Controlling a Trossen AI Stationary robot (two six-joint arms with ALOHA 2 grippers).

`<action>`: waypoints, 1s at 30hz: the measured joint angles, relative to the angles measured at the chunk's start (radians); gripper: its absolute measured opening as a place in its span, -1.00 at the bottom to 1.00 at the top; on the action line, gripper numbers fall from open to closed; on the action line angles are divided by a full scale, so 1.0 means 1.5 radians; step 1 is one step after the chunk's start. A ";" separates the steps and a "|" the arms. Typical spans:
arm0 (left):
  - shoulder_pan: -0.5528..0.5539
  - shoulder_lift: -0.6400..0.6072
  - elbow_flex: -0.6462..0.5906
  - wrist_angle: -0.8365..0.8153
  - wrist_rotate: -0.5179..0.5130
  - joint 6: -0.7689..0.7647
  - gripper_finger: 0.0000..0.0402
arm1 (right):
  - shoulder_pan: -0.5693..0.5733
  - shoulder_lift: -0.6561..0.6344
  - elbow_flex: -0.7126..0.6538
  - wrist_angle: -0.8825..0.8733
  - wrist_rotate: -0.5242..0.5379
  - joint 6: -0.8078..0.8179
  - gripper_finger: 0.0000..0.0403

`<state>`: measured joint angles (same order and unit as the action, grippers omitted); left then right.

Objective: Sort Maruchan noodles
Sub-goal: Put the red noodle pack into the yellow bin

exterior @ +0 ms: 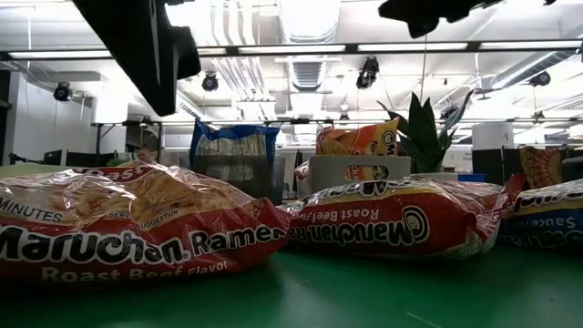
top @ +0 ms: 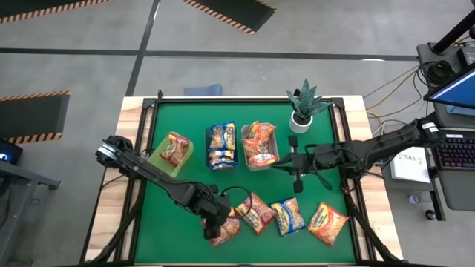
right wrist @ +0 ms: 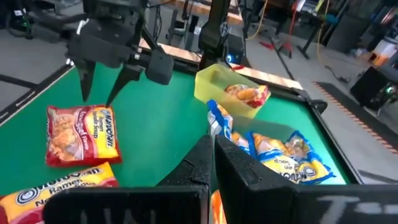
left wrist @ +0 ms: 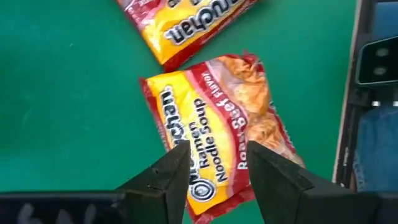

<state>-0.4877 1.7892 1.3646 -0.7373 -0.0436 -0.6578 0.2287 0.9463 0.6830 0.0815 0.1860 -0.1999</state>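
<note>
Noodle packets: high view, three bins [top: 260,157] mid-mat hold sorted ones; four loose packets lie in row near mat's front edge. Left gripper [top: 215,222] hovers over red packet [top: 225,230] at row's left end. Right gripper [top: 280,165] waits beside bins, clenched, empty. Left wrist view: fingers [left wrist: 166,180] parted above red packet [left wrist: 217,127], not grasping.
</note>
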 joint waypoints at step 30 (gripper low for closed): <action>-0.001 0.006 -0.211 0.377 -0.087 -0.059 0.41 | 0.000 -0.084 -0.047 -0.002 0.000 -0.017 -0.96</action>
<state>-0.4885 1.7988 1.0475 -0.1720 -0.1738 -0.7464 0.2283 0.8203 0.6121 0.0792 0.1856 -0.2249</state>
